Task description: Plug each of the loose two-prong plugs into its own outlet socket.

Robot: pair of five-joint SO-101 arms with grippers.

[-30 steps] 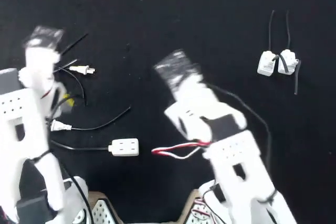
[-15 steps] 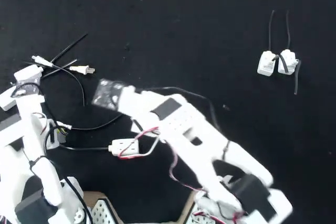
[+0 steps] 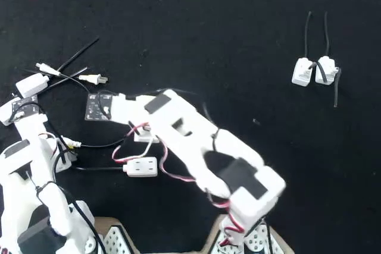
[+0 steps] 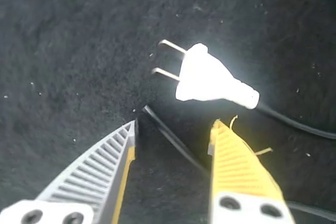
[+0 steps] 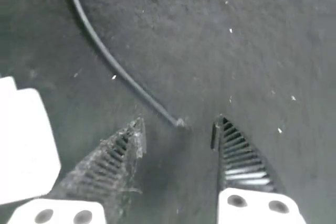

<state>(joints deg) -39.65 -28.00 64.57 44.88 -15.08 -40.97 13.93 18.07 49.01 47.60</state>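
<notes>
A white two-prong plug (image 4: 210,80) on a black cable lies on the black mat just beyond my open left gripper (image 4: 173,124), with its prongs pointing away from the cable. From above, that plug (image 3: 72,143) sits at the left gripper (image 3: 64,150). Two more loose plugs (image 3: 92,78) (image 3: 44,68) lie farther back on the left. The white outlet socket (image 3: 141,167) rests near the front edge. My right gripper (image 3: 95,106) has reached across to the left. Seen from its own wrist camera, the right gripper (image 5: 179,121) is open over a thin black cable end (image 5: 176,120).
Two white socket pieces (image 3: 314,70) with black cables sit at the far right. Black cables (image 3: 110,144) cross the left side of the mat. The right arm (image 3: 196,147) lies diagonally over the middle, red and white wires hanging by the outlet. A white block (image 5: 23,145) shows beside the right gripper.
The right arm swung from the middle of the table across to the left, over the outlet and cables. The left arm dropped back toward the plug at the left.
</notes>
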